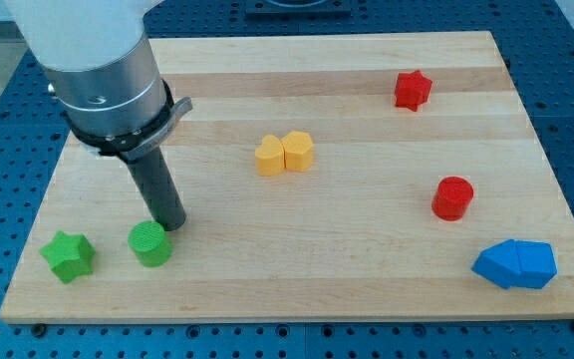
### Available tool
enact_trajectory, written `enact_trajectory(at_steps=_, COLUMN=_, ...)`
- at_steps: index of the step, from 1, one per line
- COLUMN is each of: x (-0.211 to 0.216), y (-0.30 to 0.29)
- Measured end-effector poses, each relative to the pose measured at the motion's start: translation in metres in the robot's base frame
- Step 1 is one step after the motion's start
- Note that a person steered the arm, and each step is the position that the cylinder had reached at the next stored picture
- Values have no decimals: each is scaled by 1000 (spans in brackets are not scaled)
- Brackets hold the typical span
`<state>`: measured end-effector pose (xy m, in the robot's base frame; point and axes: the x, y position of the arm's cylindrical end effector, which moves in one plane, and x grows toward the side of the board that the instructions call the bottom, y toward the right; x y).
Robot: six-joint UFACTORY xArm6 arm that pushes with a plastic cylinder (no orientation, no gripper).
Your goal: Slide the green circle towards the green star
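The green circle (pixel 150 243) sits near the board's lower left. The green star (pixel 69 256) lies to its left, a short gap between them. My tip (pixel 173 225) is at the circle's upper right edge, touching or almost touching it. The dark rod rises from there up to the arm's grey body at the view's top left.
A yellow heart (pixel 269 157) and a yellow hexagon (pixel 298 151) touch each other mid-board. A red star (pixel 413 90) is at the upper right, a red circle (pixel 453 197) at the right, and two touching blue blocks (pixel 514 264) at the lower right. The wooden board's edge (pixel 267 317) runs along the bottom.
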<state>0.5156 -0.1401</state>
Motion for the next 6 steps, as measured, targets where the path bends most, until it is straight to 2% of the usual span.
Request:
enact_trajectory(at_steps=1, x=-13, y=36)
enact_trajectory(at_steps=2, x=-10, y=36)
enact_trajectory(at_steps=4, x=18, y=-14)
enact_trajectory(at_steps=6, x=15, y=-3)
